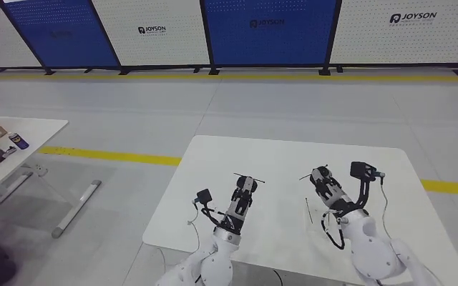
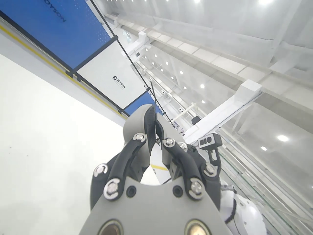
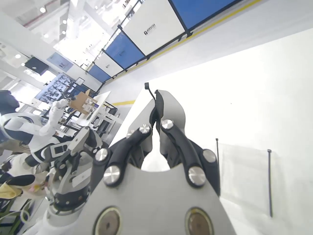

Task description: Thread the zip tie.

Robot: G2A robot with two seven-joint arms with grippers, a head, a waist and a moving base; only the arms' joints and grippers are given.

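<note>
My left gripper (image 2: pixel 154 110) is shut on a thin black zip tie (image 2: pixel 153 91), whose strap pokes out past the fingertips. From above, that gripper (image 1: pixel 247 184) hovers over the near middle of the white table (image 1: pixel 286 154), and the tie (image 1: pixel 249 177) lies crosswise in it. My right gripper (image 3: pixel 156 96) is shut on a second black zip tie (image 3: pixel 149 89), its square head end sticking out beyond the fingertips. In the top view the right gripper (image 1: pixel 317 176) is a short way to the right of the left one, apart from it.
Two spare zip ties (image 3: pixel 217 162) (image 3: pixel 269 182) lie on a clear plastic sheet (image 3: pixel 244 170) on the table beside my right gripper; one of them (image 1: pixel 309 209) is visible from above. Another table (image 1: pixel 32 132) stands far left. Blue and white panels (image 1: pixel 272 32) line the back.
</note>
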